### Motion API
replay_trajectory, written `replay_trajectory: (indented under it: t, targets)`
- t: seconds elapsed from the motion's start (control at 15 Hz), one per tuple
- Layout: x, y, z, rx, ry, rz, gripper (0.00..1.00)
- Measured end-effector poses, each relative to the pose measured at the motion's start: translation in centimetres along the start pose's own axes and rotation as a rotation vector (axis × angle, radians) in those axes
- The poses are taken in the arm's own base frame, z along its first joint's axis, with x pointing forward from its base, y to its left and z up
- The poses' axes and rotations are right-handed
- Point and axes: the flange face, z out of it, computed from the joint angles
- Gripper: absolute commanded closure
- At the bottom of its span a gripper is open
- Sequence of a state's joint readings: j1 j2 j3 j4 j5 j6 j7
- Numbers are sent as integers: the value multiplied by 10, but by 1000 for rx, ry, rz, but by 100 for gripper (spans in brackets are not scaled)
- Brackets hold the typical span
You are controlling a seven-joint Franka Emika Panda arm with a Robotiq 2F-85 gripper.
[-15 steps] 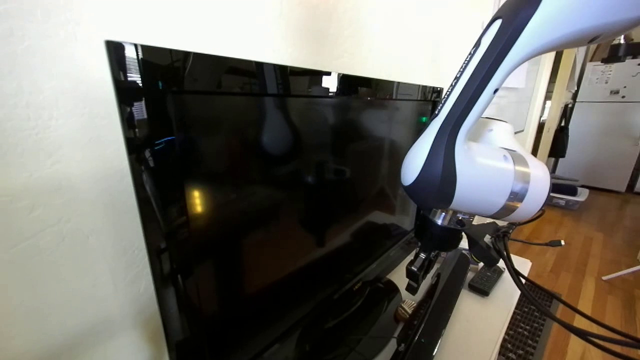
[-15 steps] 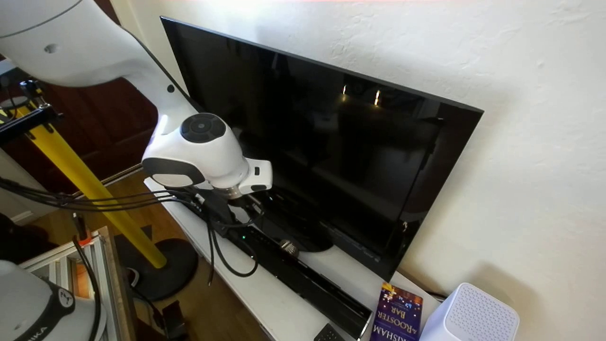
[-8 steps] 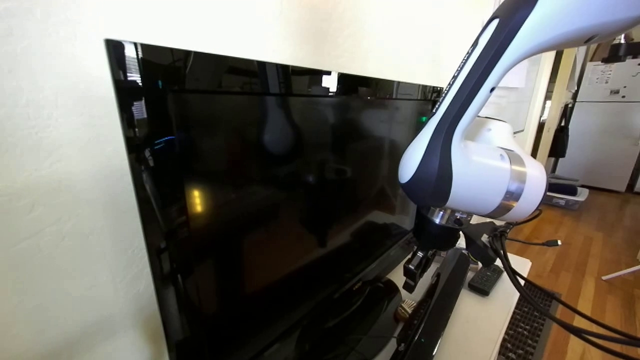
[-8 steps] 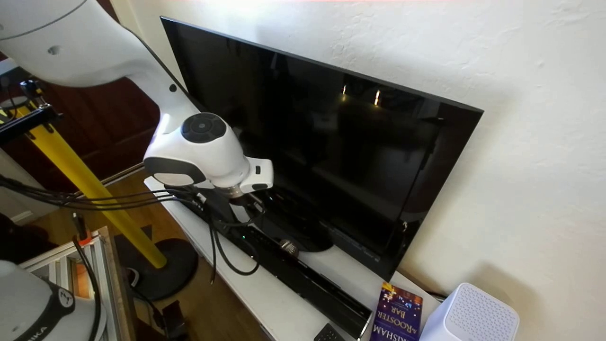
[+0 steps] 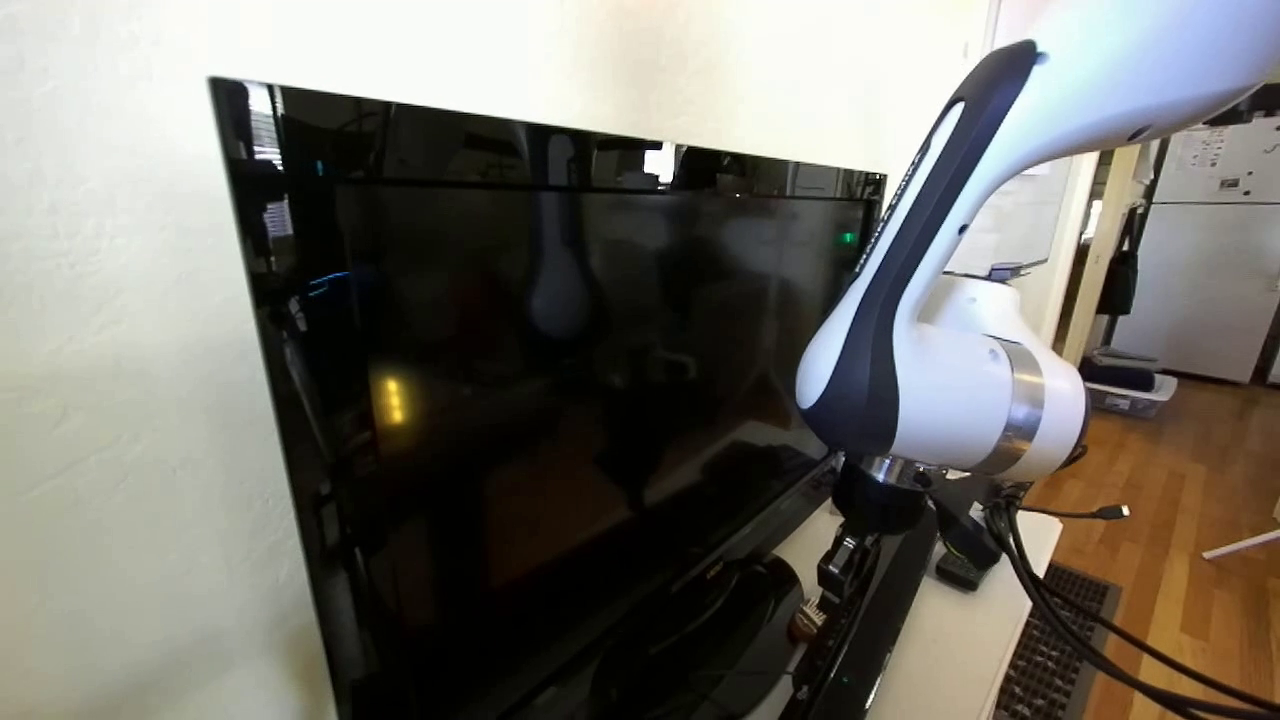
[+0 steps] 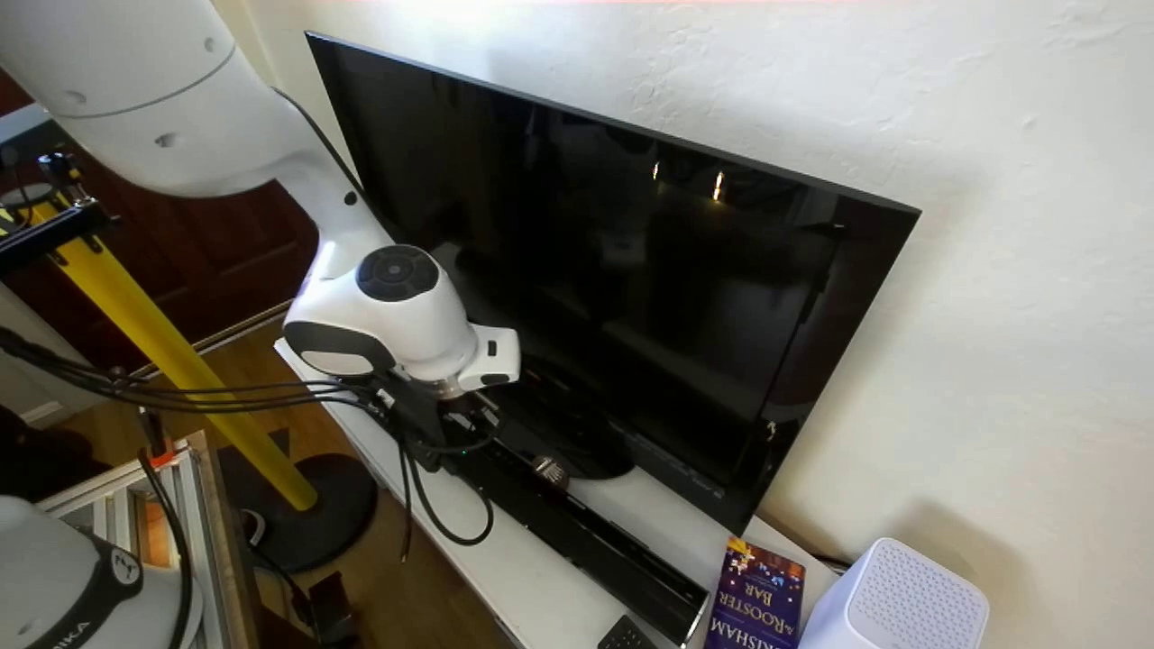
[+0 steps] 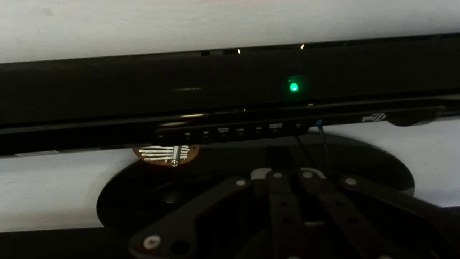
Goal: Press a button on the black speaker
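Black and glossy, the speaker (image 7: 143, 88) shows a green light (image 7: 294, 87) and small buttons (image 7: 223, 135), the tool (image 7: 291, 173) closed.

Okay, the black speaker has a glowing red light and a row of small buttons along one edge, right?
Nearly: the light on the black speaker glows green, not red, as the wrist view shows. The row of small buttons along one edge is right.
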State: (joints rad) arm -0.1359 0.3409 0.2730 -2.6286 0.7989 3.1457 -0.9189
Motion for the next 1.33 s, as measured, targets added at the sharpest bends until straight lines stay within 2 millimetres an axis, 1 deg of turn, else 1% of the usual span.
replay_trajectory:
  t: [0.33, 0.8, 1.33]
  targets:
    - [5, -1, 10, 19, 17, -12, 100]
    - [-6, 3, 28, 25, 2, -2, 100]
    - [1, 0, 31, 45, 28, -4, 100]
